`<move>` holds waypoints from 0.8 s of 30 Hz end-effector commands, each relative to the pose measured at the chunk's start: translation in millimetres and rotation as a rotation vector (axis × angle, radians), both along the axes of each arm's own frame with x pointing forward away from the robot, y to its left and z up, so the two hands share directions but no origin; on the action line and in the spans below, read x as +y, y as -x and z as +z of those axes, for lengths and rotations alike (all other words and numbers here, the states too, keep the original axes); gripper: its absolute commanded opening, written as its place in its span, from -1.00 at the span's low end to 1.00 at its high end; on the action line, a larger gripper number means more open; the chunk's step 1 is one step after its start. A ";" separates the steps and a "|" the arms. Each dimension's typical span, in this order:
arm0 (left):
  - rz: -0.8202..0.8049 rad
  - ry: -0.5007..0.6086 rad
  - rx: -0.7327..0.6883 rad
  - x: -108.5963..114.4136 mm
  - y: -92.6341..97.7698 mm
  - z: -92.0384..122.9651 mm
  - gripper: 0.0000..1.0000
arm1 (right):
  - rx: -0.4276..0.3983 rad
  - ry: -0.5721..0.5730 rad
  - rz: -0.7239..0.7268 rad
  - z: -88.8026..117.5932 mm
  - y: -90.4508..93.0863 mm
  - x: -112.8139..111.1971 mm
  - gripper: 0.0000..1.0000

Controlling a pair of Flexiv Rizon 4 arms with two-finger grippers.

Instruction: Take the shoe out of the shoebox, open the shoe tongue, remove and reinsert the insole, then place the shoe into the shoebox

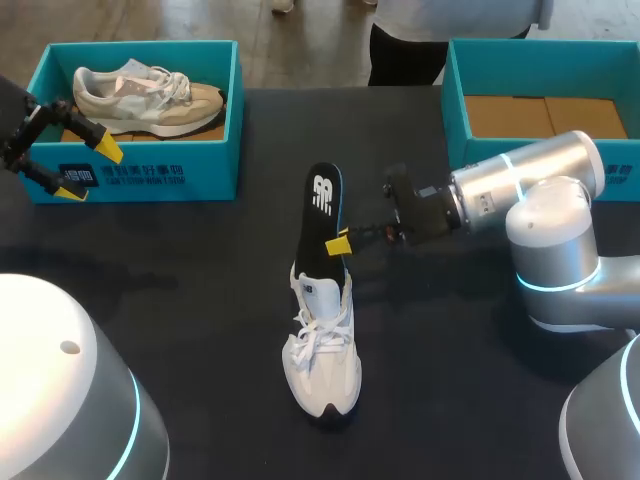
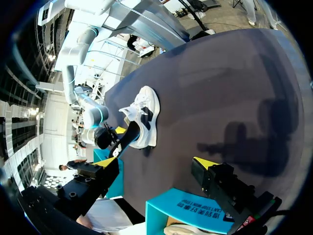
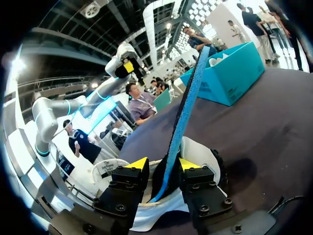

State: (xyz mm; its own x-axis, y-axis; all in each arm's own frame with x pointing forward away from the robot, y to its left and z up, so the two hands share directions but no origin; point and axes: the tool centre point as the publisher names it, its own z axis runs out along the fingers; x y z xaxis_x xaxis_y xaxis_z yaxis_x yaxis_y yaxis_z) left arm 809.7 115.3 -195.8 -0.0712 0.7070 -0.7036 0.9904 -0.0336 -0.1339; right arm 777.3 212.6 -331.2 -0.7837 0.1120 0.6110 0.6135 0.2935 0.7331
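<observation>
Your right hand (image 1: 340,243) pinched black insole (image 1: 322,215), half out of white sneaker (image 1: 322,360) at frame centre. Your left hand (image 1: 88,172) stood wide open, upper left, beside teal shoebox (image 1: 200,165).

Bare tabletop (image 1: 190,290) is lying open left of the shoe (image 1: 322,365). The upright insole (image 1: 322,210), pinched by the right claw (image 1: 338,243), is blocking its mouth. A second shoe (image 1: 145,95) is filling the left box (image 1: 150,172).

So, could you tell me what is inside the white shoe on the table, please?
The black insole is partly inside the white shoe, its upper end sticking up out, held by the right gripper. Its lower end is hidden within the shoe.
</observation>
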 end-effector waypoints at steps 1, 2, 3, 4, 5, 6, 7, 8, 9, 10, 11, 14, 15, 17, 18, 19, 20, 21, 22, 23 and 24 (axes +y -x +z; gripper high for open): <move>-0.001 -0.001 -0.001 0.2 0.0 -0.1 1.00 | -0.006 0.010 -0.033 3.0 3.4 1.9 -0.32; -0.001 -0.001 -0.001 0.2 0.0 -0.1 1.00 | -0.007 0.014 -0.042 3.5 3.1 2.0 -0.33; -0.001 -0.001 -0.001 0.2 0.0 -0.1 1.00 | -0.008 0.015 -0.050 3.8 2.9 2.3 -0.33; -0.001 -0.001 -0.001 0.2 0.0 -0.1 1.00 | -0.007 0.014 -0.057 4.4 2.4 2.6 -0.33; -0.001 -0.001 -0.001 0.2 0.0 -0.1 1.00 | -0.007 0.016 -0.062 4.7 2.2 2.9 -0.33; -0.001 -0.001 -0.001 0.2 0.0 -0.1 1.00 | -0.007 0.015 -0.067 4.9 2.0 3.1 -0.35; -0.001 -0.001 -0.001 0.2 0.0 -0.1 1.00 | -0.008 0.012 -0.071 5.5 1.6 3.5 -0.36; -0.001 -0.001 -0.001 0.2 0.0 -0.1 1.00 | -0.009 0.012 -0.071 5.8 1.6 3.6 -0.36; -0.001 -0.001 -0.001 0.2 0.0 -0.1 1.00 | -0.010 0.012 -0.080 6.2 1.4 3.9 -0.35; -0.001 -0.001 -0.001 0.2 0.0 -0.1 1.00 | -0.010 0.014 -0.083 6.8 1.0 4.3 -0.34; -0.001 -0.001 -0.001 0.2 0.0 -0.1 1.00 | -0.011 0.017 -0.087 7.0 0.9 4.5 -0.34; -0.001 -0.001 -0.001 0.2 0.0 -0.1 1.00 | -0.015 0.021 -0.103 8.3 0.2 5.9 -0.33; -0.001 -0.001 -0.001 0.2 0.0 -0.1 1.00 | -0.018 0.017 -0.105 8.8 0.1 6.3 -0.33; -0.001 -0.001 -0.001 0.2 0.0 -0.1 1.00 | -0.025 0.020 -0.121 9.9 -0.4 7.0 -0.34; -0.001 -0.001 -0.001 0.2 0.0 -0.1 1.00 | -0.026 0.020 -0.122 10.3 -0.5 7.3 -0.34; -0.001 -0.001 -0.001 0.2 0.0 -0.1 1.00 | -0.033 0.023 -0.133 11.2 -0.6 7.8 -0.35; -0.001 -0.001 -0.001 0.2 0.0 -0.1 1.00 | -0.035 0.028 -0.136 11.7 -0.8 8.3 -0.36; -0.001 -0.001 -0.001 0.2 0.0 -0.1 1.00 | -0.036 0.026 -0.136 12.1 -0.9 8.8 -0.36; -0.001 -0.001 -0.001 0.2 0.0 -0.1 1.00 | -0.038 0.025 -0.138 12.6 -1.2 9.1 -0.38; -0.001 -0.001 -0.001 0.2 0.0 -0.1 1.00 | -0.040 0.026 -0.140 13.0 -1.5 9.3 -0.39; -0.001 -0.001 -0.001 0.2 0.0 -0.1 1.00 | -0.042 0.027 -0.143 13.3 -1.8 9.6 -0.40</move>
State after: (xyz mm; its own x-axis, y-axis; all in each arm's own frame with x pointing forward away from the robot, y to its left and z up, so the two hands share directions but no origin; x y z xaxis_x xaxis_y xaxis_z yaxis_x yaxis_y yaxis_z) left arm 809.7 115.3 -195.8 -0.0711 0.7070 -0.7036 0.9904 -0.0336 -0.1339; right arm 782.0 218.9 -319.6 -0.7842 0.2280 0.5771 0.6191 0.2258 0.7521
